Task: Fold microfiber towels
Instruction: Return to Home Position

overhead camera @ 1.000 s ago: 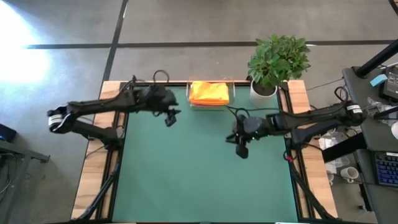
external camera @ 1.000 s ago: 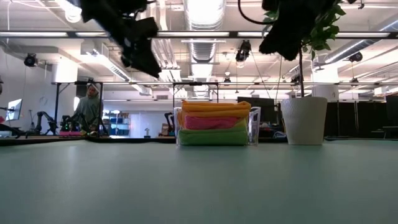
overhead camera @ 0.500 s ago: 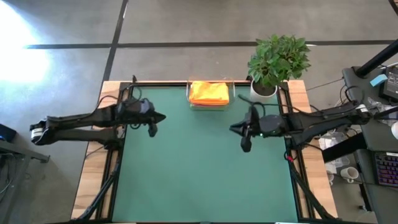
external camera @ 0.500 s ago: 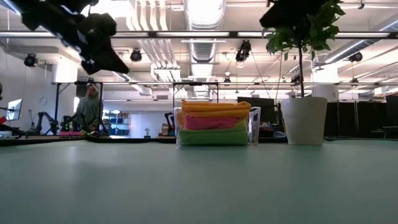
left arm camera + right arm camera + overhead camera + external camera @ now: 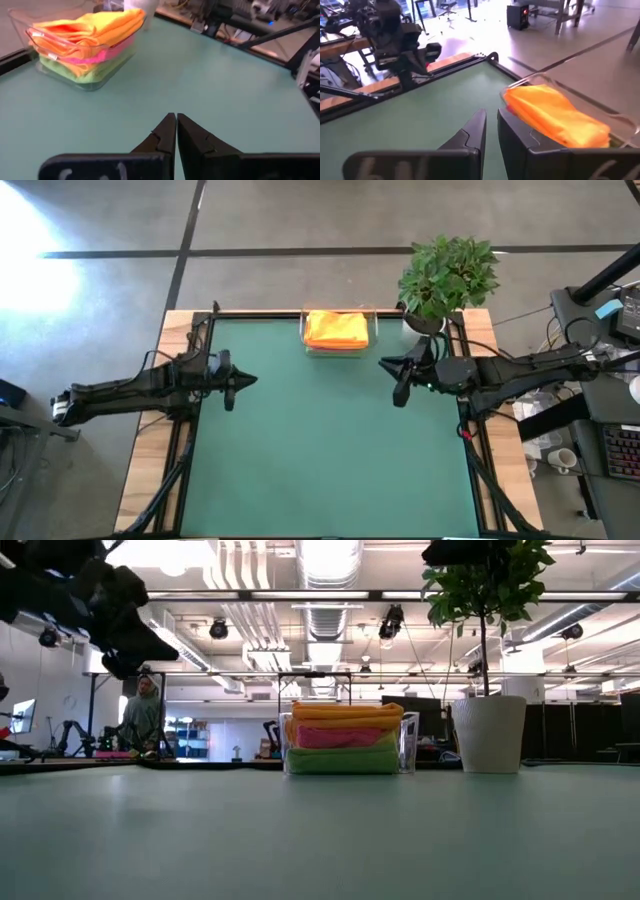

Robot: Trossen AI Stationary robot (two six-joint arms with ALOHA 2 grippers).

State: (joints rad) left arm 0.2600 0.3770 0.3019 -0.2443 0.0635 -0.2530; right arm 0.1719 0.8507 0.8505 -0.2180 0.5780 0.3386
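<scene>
The microfiber towels (image 5: pixel 336 329) lie folded in a stack inside a clear plastic tray (image 5: pixel 408 750) at the middle of the table's far edge. Orange is on top, pink (image 5: pixel 340 736) below it and lime green (image 5: pixel 340 761) at the bottom. My left gripper (image 5: pixel 232 386) hovers shut over the mat's left part, well clear of the tray (image 5: pixel 30 35); its fingertips (image 5: pixel 172 120) touch each other. My right gripper (image 5: pixel 400 387) hovers right of the tray, with only a narrow slit between its fingers (image 5: pixel 476 125) and nothing in it.
A potted plant (image 5: pixel 445 275) in a white pot (image 5: pixel 490 733) stands at the far right corner, close to my right arm. The green mat (image 5: pixel 320 460) lies bare toward the near edge. A person (image 5: pixel 145 712) stands in the room beyond the table.
My left gripper has drawn back from beside the tray toward the table's left edge, sinking a little, and its fingers have come together. My right gripper has pulled back toward the right and far edges and risen. The towels have stayed in the tray.
</scene>
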